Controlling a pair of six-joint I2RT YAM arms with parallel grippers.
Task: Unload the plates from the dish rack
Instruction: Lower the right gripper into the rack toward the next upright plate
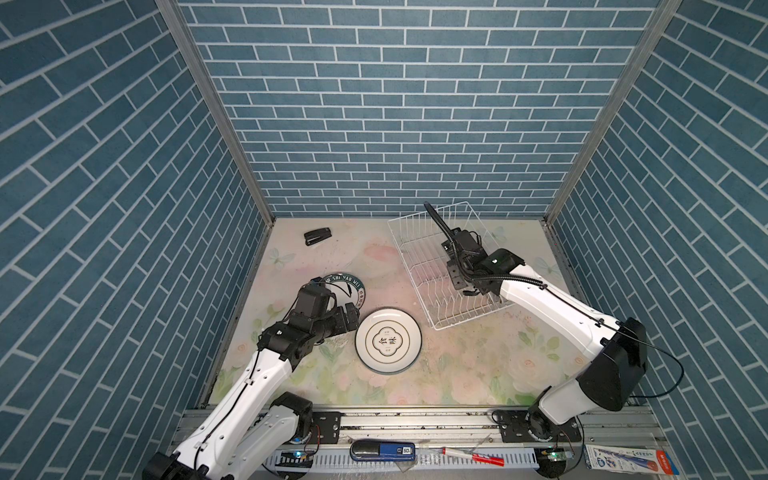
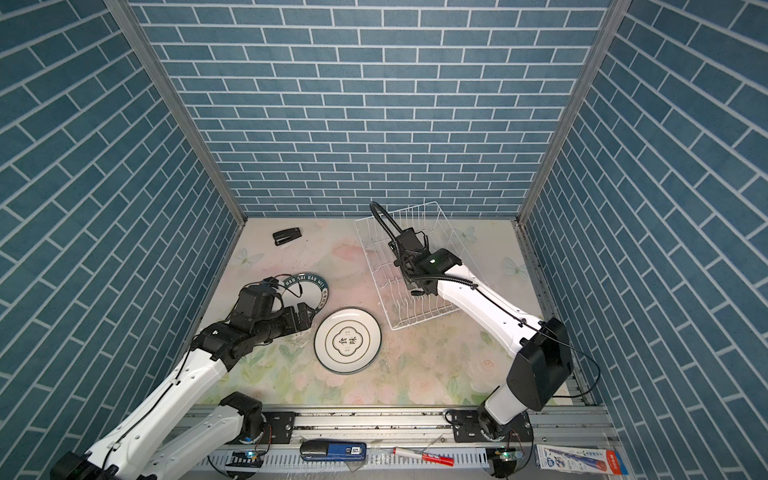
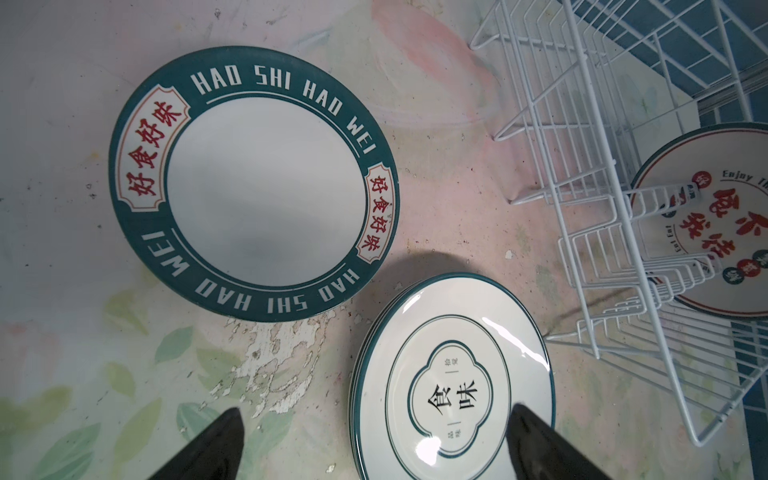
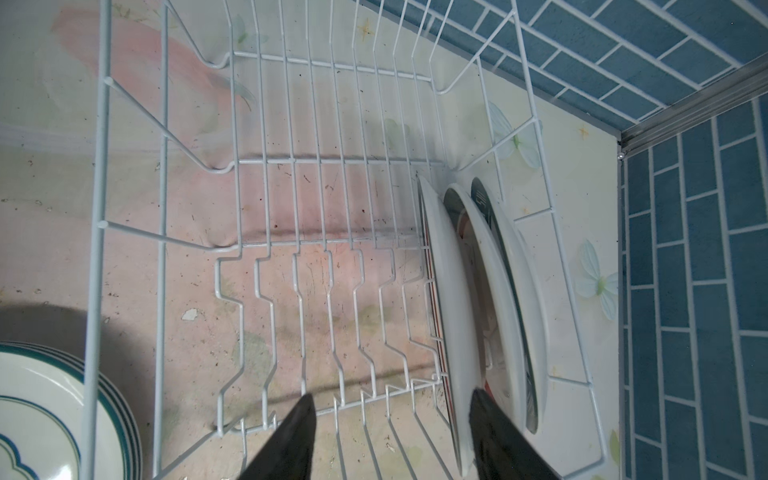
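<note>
White capitals reading HAO SHI HAO WEI circle the green-rimmed plate [image 3: 253, 183], with red Chinese characters in two cream panels. It lies flat on the worktop [image 1: 457, 374] just beside a stack of plates [image 3: 453, 382], whose top one bears 食味 in black inside a green lobed frame. The left end effector [image 3: 376, 409] hovers over that stack, released and spread wide, grasping nothing. Three upright plates [image 4: 453, 311] stand at one end of the dish rack [image 1: 419, 257]; the one facing the empty slots reads "Enjoy Th…" and "Eat Eat" around large red characters. The right end effector [image 4: 392, 392] is above the rack, jaws parted beside them, nothing clenched. The worktop is a worn pastel floral print with butterflies, walled on three sides by blue brick-pattern panels.
</note>
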